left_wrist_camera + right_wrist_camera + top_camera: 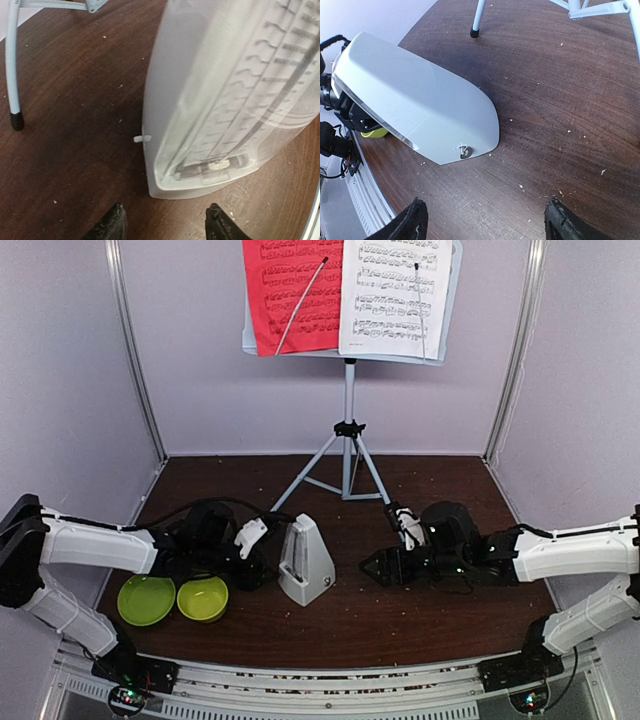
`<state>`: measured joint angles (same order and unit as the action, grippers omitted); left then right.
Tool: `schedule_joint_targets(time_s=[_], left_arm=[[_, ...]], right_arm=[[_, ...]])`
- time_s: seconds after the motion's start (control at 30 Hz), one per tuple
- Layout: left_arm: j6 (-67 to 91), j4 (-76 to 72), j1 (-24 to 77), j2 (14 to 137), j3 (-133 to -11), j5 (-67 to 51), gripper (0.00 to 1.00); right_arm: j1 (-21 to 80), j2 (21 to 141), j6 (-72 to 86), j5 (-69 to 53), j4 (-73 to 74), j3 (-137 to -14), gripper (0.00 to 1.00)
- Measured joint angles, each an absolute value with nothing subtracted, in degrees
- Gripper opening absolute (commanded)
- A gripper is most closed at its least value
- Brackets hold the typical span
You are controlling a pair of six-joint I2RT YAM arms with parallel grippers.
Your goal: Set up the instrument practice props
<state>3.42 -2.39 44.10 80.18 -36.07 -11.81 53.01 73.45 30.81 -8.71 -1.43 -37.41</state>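
The grey-white tripod music stand (348, 430) stands at the back, with a red sheet (292, 295) and a white sheet (395, 295) on its desk. The whitish pyramid metronome (305, 562) stands upright on the brown table between the arms; it also shows in the left wrist view (225, 95) and the right wrist view (415, 100). My left gripper (262, 570) is open and empty just left of the metronome, its fingertips (112, 225) apart from it. My right gripper (372, 568) is open and empty a short way to the metronome's right.
Two lime-green bowls (147, 600) (203, 598) sit side by side at the front left, under my left arm. The stand's tripod legs (12, 75) (477, 20) reach onto the table behind the metronome. White walls enclose the table.
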Motion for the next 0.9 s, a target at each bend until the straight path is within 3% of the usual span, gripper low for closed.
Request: schedule_joint_targets(time_s=[0.27,0.37,0.47,0.7,0.9], left_arm=[[5.7,-7.6,50.0,85.4,-40.1,-13.1,0.58],[6.7,-8.9,50.9,84.9,-40.6,-13.2,0.73],[7.9,-9.0,51.1,81.9,-40.1,-12.0,0.97],[11.2,-8.4,52.9,69.7,-37.3,-3.3,0.98],[14.1,-8.3,57.3,71.8,-39.6,2.2,0.98]], right_arm=[[53.0,70.0,31.6,-7.4,-2.0,-33.0,0.79],[53.0,69.6,31.7,-7.0,-2.0,-31.4,0.79],[53.0,69.6,32.0,-6.6,-2.1,-30.7,0.79],[53.3,69.8,33.0,-6.0,-4.1,-30.6,0.78],[53.8,72.8,33.3,-6.0,-5.8,-30.8,0.78]])
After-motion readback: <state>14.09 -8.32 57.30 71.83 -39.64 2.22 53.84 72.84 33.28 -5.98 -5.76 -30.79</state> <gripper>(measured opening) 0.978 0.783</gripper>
